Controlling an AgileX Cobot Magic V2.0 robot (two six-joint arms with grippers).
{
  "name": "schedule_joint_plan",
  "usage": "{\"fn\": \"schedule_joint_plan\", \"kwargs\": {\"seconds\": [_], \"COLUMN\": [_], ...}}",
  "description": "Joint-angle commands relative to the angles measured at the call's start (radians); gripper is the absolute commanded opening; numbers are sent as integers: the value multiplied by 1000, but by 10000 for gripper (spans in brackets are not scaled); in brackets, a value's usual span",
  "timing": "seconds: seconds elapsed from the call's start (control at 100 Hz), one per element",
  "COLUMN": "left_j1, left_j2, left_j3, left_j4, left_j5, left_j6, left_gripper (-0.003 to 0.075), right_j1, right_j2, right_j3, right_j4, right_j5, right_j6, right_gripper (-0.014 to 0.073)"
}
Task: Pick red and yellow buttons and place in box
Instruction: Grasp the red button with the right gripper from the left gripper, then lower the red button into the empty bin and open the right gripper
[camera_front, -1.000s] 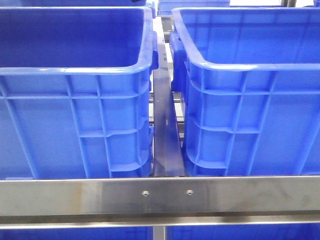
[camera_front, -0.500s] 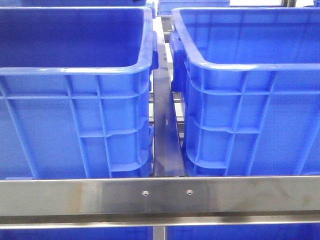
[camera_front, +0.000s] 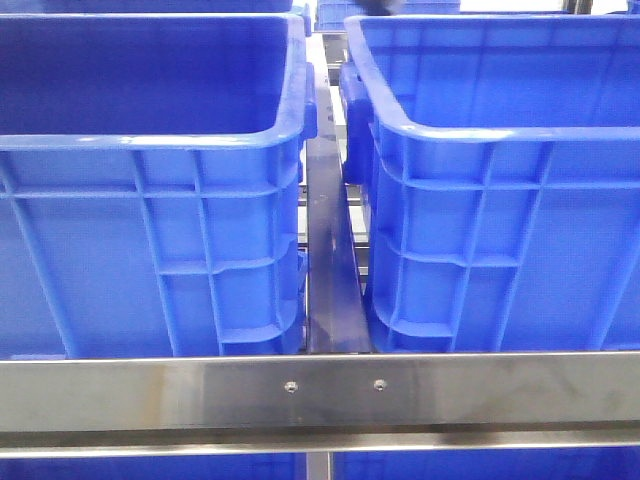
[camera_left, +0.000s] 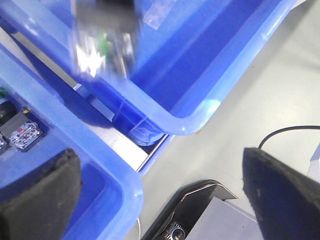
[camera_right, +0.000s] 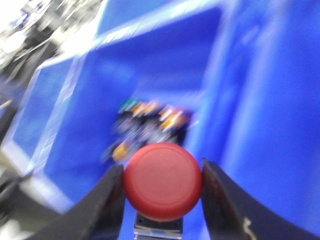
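red, domed and smooth, the hard plastic mushroom push button (camera_right: 163, 181) sits clamped between the right gripper's (camera_right: 163, 192) dark fingers, above the bright blue ribbed plastic crate (camera_right: 150, 75) where a blurred heap of parts (camera_right: 150, 125) lies at 12 o'clock from it. it looks light, rigid and slippery; gripping across the cap seems right. the left gripper (camera_left: 160, 195) hangs spread wide and empty over a crate corner (camera_left: 185, 120).

Low front view, close behind blue crates (camera_front: 150, 200); wrist views overhead.
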Motion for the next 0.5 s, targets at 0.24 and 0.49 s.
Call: {"fn": "schedule_joint_plan", "kwargs": {"seconds": [0.24, 0.49], "left_j1": [-5, -5], "left_j2": [-37, -37], "left_j3": [-31, -31], "left_j4": [-14, -14], "left_j5": [-30, -23], "left_j6": [1, 1], "left_gripper": [617, 617], "right_j1": [-46, -43], "right_j2": [26, 190], "right_j3": [-32, -41], "right_j4": [60, 60], "right_j5": [-383, -583], "right_j6": [-352, -461], "right_gripper": [266, 266]}}
